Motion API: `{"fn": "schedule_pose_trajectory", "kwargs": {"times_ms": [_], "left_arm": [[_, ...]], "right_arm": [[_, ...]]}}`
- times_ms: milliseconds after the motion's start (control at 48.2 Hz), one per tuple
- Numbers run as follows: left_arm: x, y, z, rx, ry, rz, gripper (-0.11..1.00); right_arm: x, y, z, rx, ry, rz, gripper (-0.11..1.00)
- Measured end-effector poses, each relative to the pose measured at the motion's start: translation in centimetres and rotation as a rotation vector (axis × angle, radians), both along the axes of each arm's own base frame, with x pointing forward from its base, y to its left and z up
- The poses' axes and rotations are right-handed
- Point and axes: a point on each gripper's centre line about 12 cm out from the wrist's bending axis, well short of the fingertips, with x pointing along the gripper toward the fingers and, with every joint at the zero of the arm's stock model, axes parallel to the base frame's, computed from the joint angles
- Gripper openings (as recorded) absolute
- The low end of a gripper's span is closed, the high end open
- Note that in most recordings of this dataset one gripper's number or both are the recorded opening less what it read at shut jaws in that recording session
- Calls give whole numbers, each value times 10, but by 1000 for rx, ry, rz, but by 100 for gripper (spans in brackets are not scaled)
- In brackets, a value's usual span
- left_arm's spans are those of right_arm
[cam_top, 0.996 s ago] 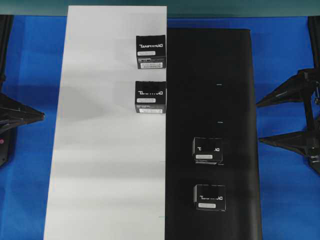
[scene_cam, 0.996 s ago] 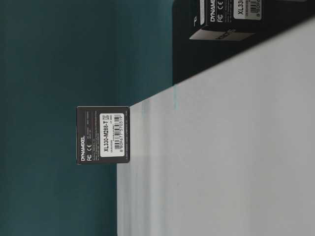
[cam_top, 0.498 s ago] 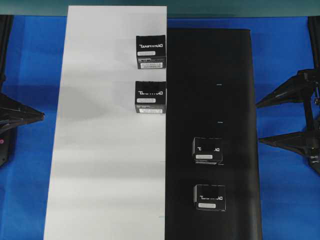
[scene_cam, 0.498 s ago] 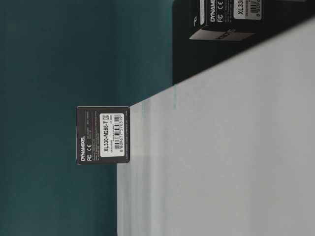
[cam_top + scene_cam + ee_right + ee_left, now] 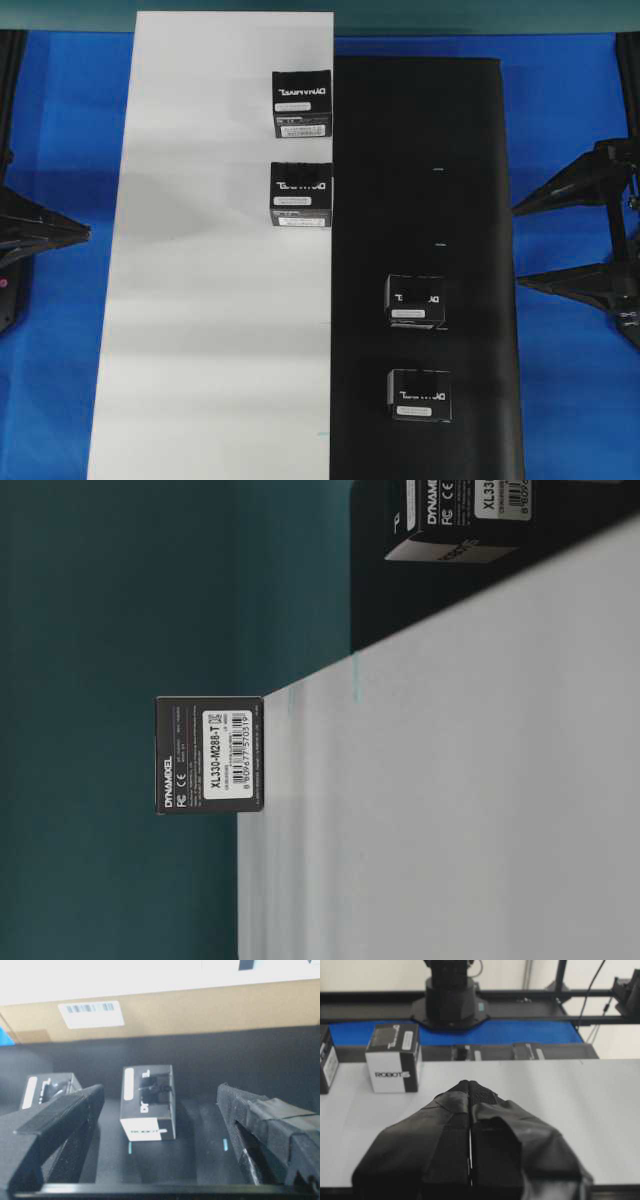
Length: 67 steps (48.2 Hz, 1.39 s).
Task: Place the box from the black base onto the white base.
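Two small black cuboid cartons remain on the matte black sheet (image 5: 470, 200); the nearer box (image 5: 148, 1102) sits centred ahead of the spread right hand (image 5: 160, 1135). Left hand (image 5: 470, 1085) is pressed together. Neighbouring carton (image 5: 46, 1090) risks being nudged by a wide finger.

The box (image 5: 209, 755) on the white base (image 5: 450, 810) reads "DYNAMIXEL" — its sticker "XL330-M288-T"; another box (image 5: 393, 1058) reads "ROBOTIS".
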Motion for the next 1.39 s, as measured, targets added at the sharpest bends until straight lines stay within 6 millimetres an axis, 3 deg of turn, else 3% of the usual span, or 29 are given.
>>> {"fn": "schedule_pose_trajectory", "kwargs": {"times_ms": [1390], "left_arm": [[3, -1, -2, -47, 16, -1, -6]], "right_arm": [[-1, 0, -5, 0, 11, 0, 99]]}}
